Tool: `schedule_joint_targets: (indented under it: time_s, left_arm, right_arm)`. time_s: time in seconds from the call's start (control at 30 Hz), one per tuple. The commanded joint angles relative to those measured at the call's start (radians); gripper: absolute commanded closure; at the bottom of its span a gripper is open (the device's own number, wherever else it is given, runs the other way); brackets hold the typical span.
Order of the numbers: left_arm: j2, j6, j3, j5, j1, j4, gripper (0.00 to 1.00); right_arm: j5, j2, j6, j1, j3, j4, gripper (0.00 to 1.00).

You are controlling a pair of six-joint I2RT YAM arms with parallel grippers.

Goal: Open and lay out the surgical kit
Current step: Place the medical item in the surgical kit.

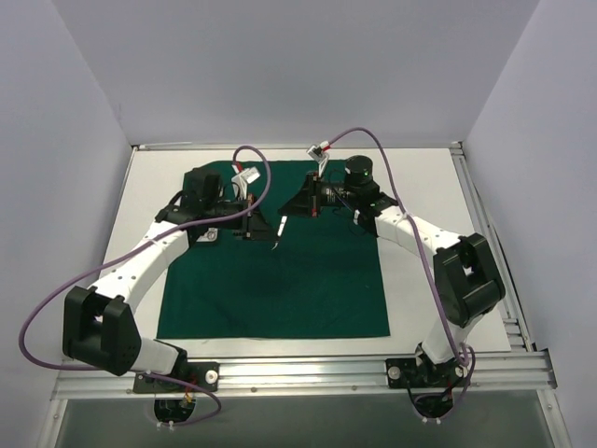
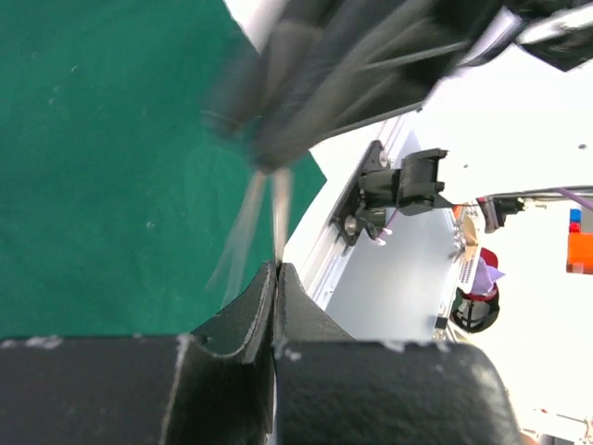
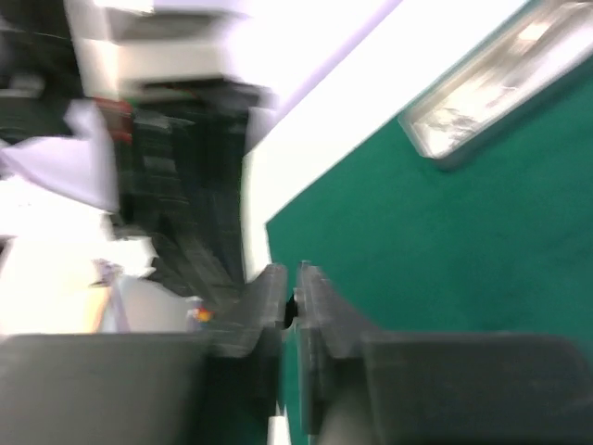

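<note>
Top external view: the green cloth (image 1: pixel 280 289) is spread flat on the desk. A thin steel instrument (image 1: pixel 280 227) is gripped by the closed left pincer (image 1: pixel 254 225), just left of the nearly closed right pincer (image 1: pixel 316 200), whose hold cannot be told.

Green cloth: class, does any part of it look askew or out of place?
No. The cloth lies flat; the dark flap near its far edge is part of the right end effector.

No readable text anywhere. Cable tags (image 1: pixel 320 147) by the far edge of the dark green cloth (image 1: pixel 280 289) too small; wrist views blurred.
</note>
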Motion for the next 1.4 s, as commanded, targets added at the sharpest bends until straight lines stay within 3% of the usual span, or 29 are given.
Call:
schedule_joint_targets:
  time_s: [0.0,0.13,0.23,0.33,0.37,0.57,0.67,0.73,0.83,0.87,0.97,1.07,1.37]
  left_arm:
    - [-0.017,-0.021,0.010,0.066,-0.005,0.093,0.97]
    - [-0.043,-0.013,0.021,-0.038,0.012,0.036,0.51]
    - [-0.161,-0.027,-0.025,-0.241,0.009,0.079,0.34]
    - [-0.261,-0.042,-0.062,-0.324,0.007,0.145,0.29]
    - [-0.290,-0.044,-0.071,-0.324,0.006,0.187,0.09]
    - [-0.312,-0.002,-0.117,-0.269,-0.028,0.277,0.08]
    - [-0.362,-0.033,-0.160,-0.414,-0.048,0.280,0.08]
    - [-0.398,-0.126,-0.197,-0.473,-0.048,0.315,0.12]
    - [-0.457,-0.291,-0.301,-0.481,-0.051,0.511,0.15]
    - [-0.467,-0.332,-0.336,-0.444,-0.055,0.685,0.15]
    - [-0.409,-0.416,-0.395,-0.381,-0.062,0.887,0.10]
    - [-0.350,-0.427,-0.378,-0.310,-0.084,0.981,0.06]
    - [-0.332,-0.358,-0.341,-0.232,-0.115,1.001,0.05]
  right_arm:
    - [-0.047,-0.013,0.066,0.007,-0.037,0.167,1.00]
    - [0.034,-0.066,0.077,0.005,-0.072,0.189,1.00]
    - [0.172,-0.125,0.032,0.005,-0.072,0.082,1.00]
    - [0.273,-0.169,0.098,0.012,-0.089,0.072,1.00]
    - [0.300,-0.195,0.115,0.018,-0.098,0.068,1.00]
    - [0.419,-0.308,0.205,0.036,-0.142,0.028,1.00]
    - [0.479,-0.414,0.215,0.053,-0.220,0.104,1.00]
    - [0.600,-0.466,0.172,0.077,-0.242,0.085,1.00]
    - [0.718,-0.566,0.144,0.107,-0.319,0.191,1.00]
    - [0.740,-0.594,0.149,0.111,-0.346,0.216,1.00]
    - [0.711,-0.571,0.179,0.111,-0.330,0.255,1.00]
    - [0.670,-0.545,0.206,0.119,-0.299,0.267,1.00]
    - [0.608,-0.539,0.242,0.121,-0.273,0.267,1.00]
